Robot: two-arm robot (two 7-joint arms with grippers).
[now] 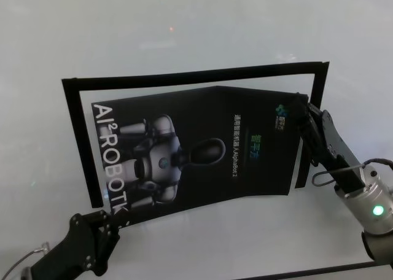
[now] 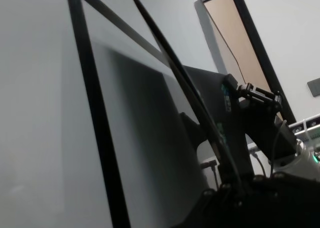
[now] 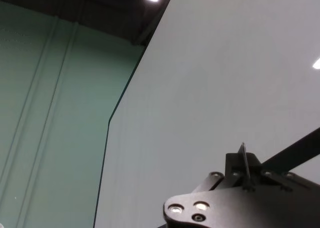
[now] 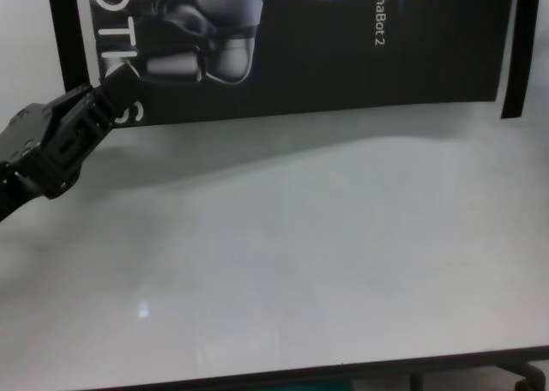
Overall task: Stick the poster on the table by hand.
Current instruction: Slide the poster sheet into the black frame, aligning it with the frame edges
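Note:
The poster [image 1: 202,151], black and glossy with a grey-white robot and white lettering, hangs bowed above the table [image 1: 184,28]. It casts a shadow in the chest view [image 4: 343,48]. My left gripper [image 1: 107,215] is shut on its near left corner, also seen in the chest view [image 4: 116,87]. My right gripper [image 1: 304,111] is shut on its far right corner. The left wrist view shows the sheet edge-on [image 2: 185,88], with the right gripper [image 2: 255,95] farther off. The right wrist view shows the sheet's thin edge [image 3: 243,160] pinched between the jaws.
Narrow black tape strips lie on the table as a frame: one along the far side [image 1: 196,74], one on the left [image 1: 80,145], one on the right [image 1: 310,126]. The table's near edge [image 4: 343,369] runs along the chest view's bottom.

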